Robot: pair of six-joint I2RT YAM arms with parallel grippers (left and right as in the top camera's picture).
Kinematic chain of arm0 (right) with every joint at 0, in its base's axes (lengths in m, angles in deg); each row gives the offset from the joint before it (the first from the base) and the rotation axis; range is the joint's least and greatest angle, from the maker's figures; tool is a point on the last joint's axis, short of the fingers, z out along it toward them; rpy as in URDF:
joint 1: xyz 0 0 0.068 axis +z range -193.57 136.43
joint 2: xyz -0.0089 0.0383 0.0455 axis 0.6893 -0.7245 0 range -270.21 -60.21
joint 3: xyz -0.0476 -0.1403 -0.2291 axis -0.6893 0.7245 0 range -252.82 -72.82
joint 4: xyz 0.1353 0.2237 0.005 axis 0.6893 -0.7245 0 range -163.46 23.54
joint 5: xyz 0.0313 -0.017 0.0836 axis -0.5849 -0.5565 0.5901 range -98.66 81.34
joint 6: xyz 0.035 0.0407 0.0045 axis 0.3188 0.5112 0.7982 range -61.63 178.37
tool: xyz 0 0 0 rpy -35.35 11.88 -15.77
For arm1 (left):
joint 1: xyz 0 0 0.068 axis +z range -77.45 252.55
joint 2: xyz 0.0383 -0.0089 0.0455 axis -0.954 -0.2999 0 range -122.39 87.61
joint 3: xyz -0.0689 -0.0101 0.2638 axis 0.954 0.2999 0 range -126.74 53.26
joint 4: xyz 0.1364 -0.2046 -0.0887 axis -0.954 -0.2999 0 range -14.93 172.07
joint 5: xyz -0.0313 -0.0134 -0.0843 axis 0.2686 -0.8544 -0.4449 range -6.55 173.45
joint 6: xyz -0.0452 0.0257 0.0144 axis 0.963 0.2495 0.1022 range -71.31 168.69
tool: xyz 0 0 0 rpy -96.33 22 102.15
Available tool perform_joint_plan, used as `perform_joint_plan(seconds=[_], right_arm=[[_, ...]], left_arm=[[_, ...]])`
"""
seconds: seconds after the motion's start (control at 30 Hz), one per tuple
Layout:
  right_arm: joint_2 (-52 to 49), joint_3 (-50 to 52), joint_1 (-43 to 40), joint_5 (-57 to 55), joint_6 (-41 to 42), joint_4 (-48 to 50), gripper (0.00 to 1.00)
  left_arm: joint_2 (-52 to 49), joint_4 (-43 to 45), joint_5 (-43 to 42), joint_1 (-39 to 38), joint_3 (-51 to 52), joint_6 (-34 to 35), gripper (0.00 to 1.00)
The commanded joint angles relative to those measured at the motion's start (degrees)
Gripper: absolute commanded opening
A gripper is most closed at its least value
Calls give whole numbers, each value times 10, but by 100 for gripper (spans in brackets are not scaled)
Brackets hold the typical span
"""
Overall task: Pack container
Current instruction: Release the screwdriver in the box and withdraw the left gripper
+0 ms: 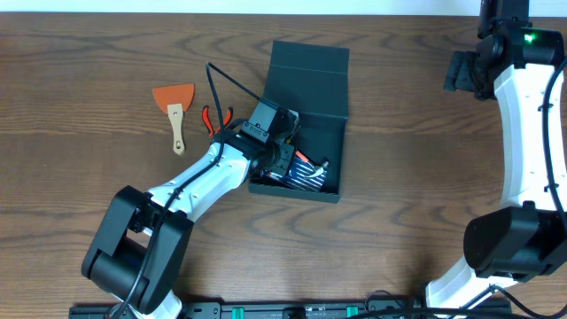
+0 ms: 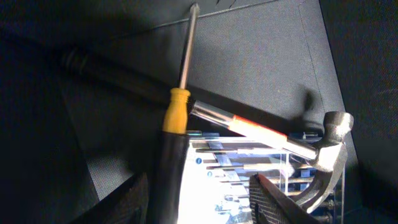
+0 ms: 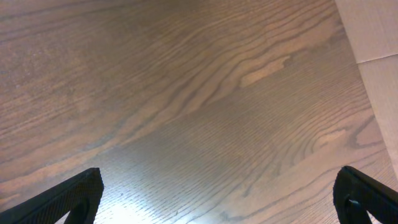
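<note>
The dark teal container (image 1: 330, 133) lies open at the table's middle, its flap lid (image 1: 308, 78) folded back. My left gripper (image 1: 285, 158) reaches into it. In the left wrist view its fingers (image 2: 202, 202) are spread open above the container floor (image 2: 261, 68). A screwdriver (image 2: 176, 112) with a yellow and black handle lies between them, close to the left finger. A hammer (image 2: 328, 142) with an orange-marked handle and a blue-and-white tool pack (image 1: 312, 175) also lie in the box. My right gripper (image 3: 217, 199) is open and empty over bare wood at the far right (image 1: 461, 73).
An orange scraper with a wooden handle (image 1: 174, 105) and red-handled pliers (image 1: 215, 118) lie on the wooden table left of the container. A pale surface (image 3: 373, 37) borders the table edge in the right wrist view.
</note>
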Motion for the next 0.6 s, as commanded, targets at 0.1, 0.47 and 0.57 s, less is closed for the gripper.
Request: perform_joint_plan(seconds=[0.1,0.47,0.57], right_arm=[[3,-8,-1,-8,4,0,99],[3,-8,-1,-7,4,0,99],[3,-8,-1,-8,4,0,99]], left_arm=[[-3,4,4,3,-11,-1,54],[48,-12,-10,3,-97,6,54],[67,-31,-3,5,-129,6,54]])
